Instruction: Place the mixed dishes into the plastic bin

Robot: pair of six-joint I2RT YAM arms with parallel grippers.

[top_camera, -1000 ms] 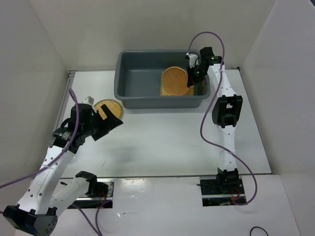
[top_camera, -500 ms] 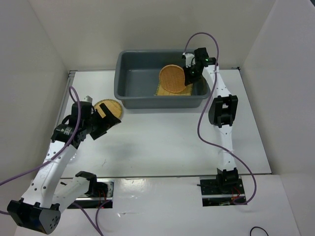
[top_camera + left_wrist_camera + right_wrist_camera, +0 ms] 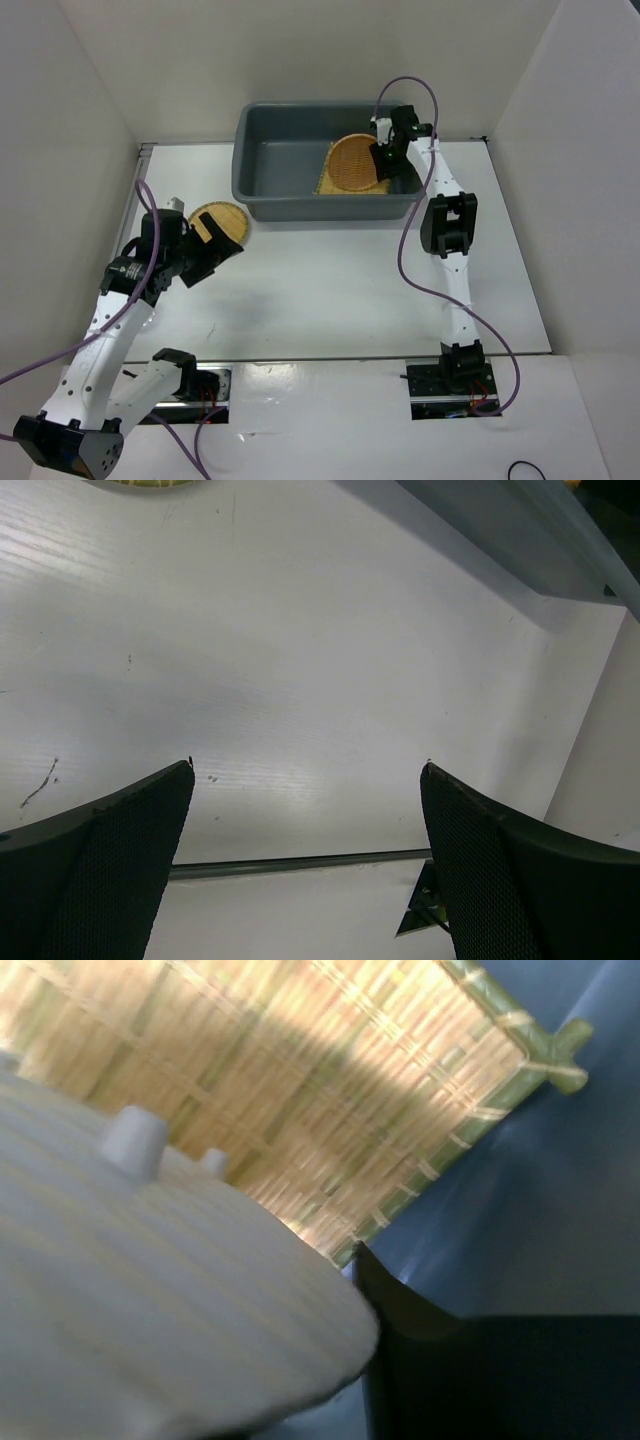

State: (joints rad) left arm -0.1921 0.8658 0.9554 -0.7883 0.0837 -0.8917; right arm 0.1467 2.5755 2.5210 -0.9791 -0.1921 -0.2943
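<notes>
The left gripper (image 3: 308, 766), jaws wide apart, hangs over the surface (image 3: 330, 270) just beside the round yellow woven plate (image 3: 207, 214), which lies outside the plastic bin (image 3: 300, 208). Open surface spreads rightward. In the bin's right half, the orange-brown disc (image 3: 352, 163) overlaps the square yellow mat (image 3: 400, 1080). The right gripper (image 3: 383, 158) crowds the disc's right edge near the bin wall; whether it grips, I cannot tell.

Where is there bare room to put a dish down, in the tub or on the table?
Bare: the bin's left half, from its left wall to the square mat, and the table between bin and arm bases. Crowded: the bin's right end, where mat, orange disc and right gripper meet.
</notes>
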